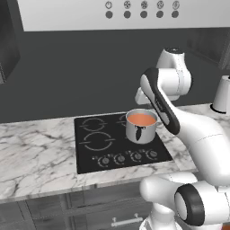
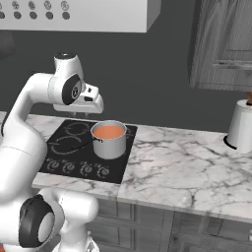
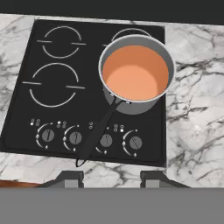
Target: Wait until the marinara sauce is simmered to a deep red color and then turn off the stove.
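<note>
The marinara sauce [image 3: 134, 72] is a smooth pale orange-red in the steel pot [image 1: 141, 130], which stands on the right front burner of the black stove [image 3: 26, 118]. The pot's black handle [image 3: 96, 135] reaches forward over the row of round grey knobs [image 3: 75, 138]. My gripper [image 3: 111, 178] hovers above the cooktop's front edge, open and holding nothing, well clear of pot and knobs. From the right base view the gripper [image 2: 87, 114] hangs just above and left of the sauce [image 2: 109, 132].
A marble counter [image 2: 172, 167] surrounds the stove. A white canister [image 2: 241, 128] stands at the far right by the wall. A grey hood panel with round buttons [image 1: 143, 14] hangs overhead, and dark wall cabinets [image 2: 221, 44] are at the upper right.
</note>
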{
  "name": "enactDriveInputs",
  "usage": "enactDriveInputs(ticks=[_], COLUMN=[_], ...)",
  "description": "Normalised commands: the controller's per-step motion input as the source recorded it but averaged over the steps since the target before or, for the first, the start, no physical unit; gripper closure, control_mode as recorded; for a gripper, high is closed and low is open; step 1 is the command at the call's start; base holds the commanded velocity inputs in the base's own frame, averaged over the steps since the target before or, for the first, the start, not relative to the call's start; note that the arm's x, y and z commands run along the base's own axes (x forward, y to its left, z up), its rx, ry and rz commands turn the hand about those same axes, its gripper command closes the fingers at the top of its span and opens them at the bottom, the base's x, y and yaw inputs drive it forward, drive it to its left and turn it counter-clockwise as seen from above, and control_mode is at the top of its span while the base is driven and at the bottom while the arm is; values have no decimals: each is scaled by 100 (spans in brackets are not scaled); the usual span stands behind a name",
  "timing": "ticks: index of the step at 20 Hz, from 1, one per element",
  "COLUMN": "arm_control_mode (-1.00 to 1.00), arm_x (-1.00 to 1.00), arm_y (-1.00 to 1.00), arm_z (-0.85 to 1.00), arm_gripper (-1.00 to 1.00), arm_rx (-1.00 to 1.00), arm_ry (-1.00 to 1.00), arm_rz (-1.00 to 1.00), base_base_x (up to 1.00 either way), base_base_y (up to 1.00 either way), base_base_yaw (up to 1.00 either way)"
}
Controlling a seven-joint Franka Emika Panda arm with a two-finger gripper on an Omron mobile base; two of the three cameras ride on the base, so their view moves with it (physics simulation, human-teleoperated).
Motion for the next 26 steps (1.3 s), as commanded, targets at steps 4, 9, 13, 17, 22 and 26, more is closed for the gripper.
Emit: enactDriveInputs(ticks=[4, 9, 13, 17, 22, 26], arm_control_mode=[-100, -100, -100, -100, -100, -100], arm_x=[-39, 0, 0, 0, 0, 0], arm_y=[-41, 0, 0, 0, 0, 0], arm_z=[-17, 0, 0, 0, 0, 0], arm_gripper=[-100, -100, -100, -100, -100, -100], arm_rx=[12, 0, 0, 0, 0, 0], arm_ry=[-3, 0, 0, 0, 0, 0], arm_rz=[-4, 0, 0, 0, 0, 0], base_base_x=[0, 0, 0, 0, 0, 0], base_base_y=[0, 0, 0, 0, 0, 0], base_base_yaw=[0, 0, 0, 0, 0, 0])
